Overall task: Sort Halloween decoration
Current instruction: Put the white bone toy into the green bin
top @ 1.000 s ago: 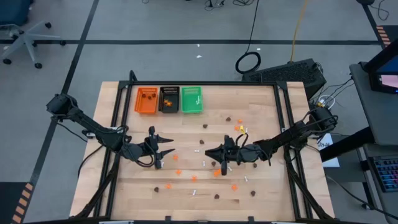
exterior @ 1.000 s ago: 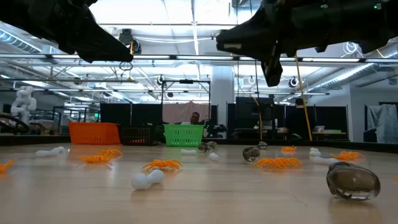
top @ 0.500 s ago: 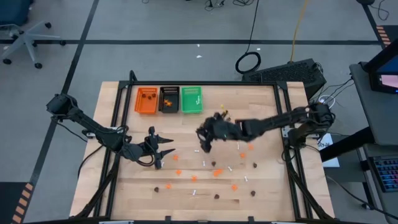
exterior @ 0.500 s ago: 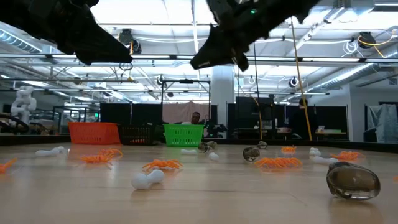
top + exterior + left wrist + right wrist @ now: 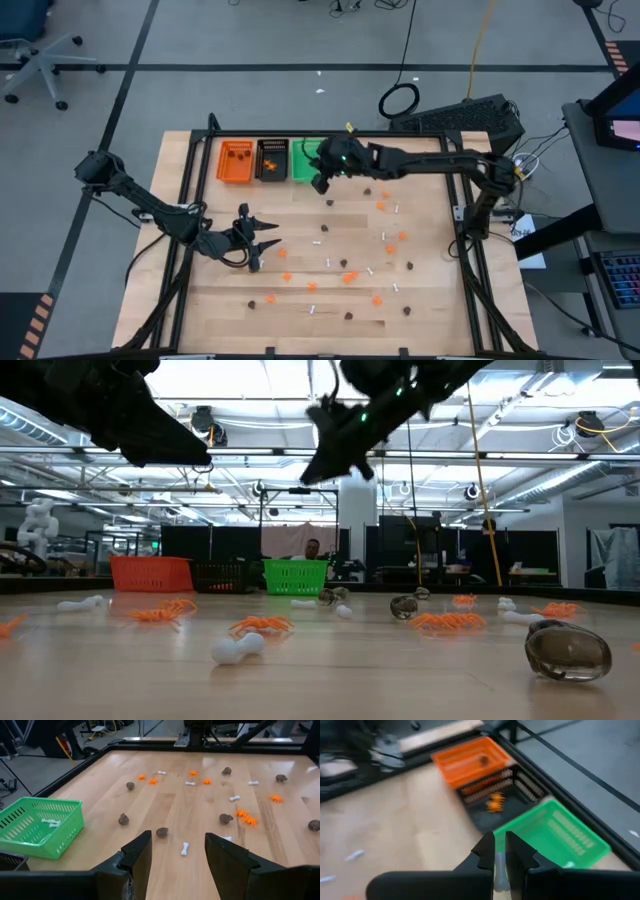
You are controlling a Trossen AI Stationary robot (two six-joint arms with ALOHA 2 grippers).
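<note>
1. Here, the right gripper (image 5: pixel 500 851) has its fingers pinching a thin white stick (image 5: pixel 498 872) above the green tray (image 5: pixel 306 160); other trinkets lie scattered over the counter (image 5: pixel 430 300).
2. Only the right wrist view shows the stick.
3. The right arm reaches across; the left gripper (image 5: pixel 262 236) hovers, fingers spread.

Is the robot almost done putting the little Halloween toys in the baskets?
Not yet. A few toys already lie in the orange basket, black basket and green basket. The right claw is shut on a white bone by the green basket. The left claw waits open. Many toys remain on the table.
</note>
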